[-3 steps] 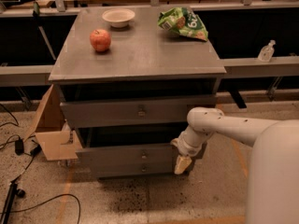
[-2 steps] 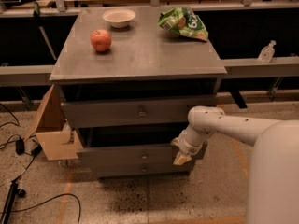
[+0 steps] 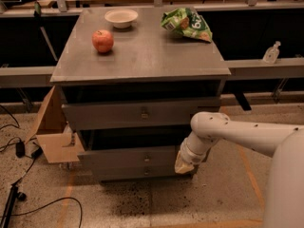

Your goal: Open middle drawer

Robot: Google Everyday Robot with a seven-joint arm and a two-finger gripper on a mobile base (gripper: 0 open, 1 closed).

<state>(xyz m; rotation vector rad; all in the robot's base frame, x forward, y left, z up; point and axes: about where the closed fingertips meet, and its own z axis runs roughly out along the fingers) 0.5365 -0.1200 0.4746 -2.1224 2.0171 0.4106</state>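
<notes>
White print on the green bag on the counter cannot be read. The gripper sits at the right end of the middle drawer.

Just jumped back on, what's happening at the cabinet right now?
The robot's arm reaches in from the right, with its claw at the right end of the middle drawer. A dark gap shows above that drawer's front, so it looks partly pulled out. An apple, a bowl and a green snack bag sit on the cabinet top.
</notes>
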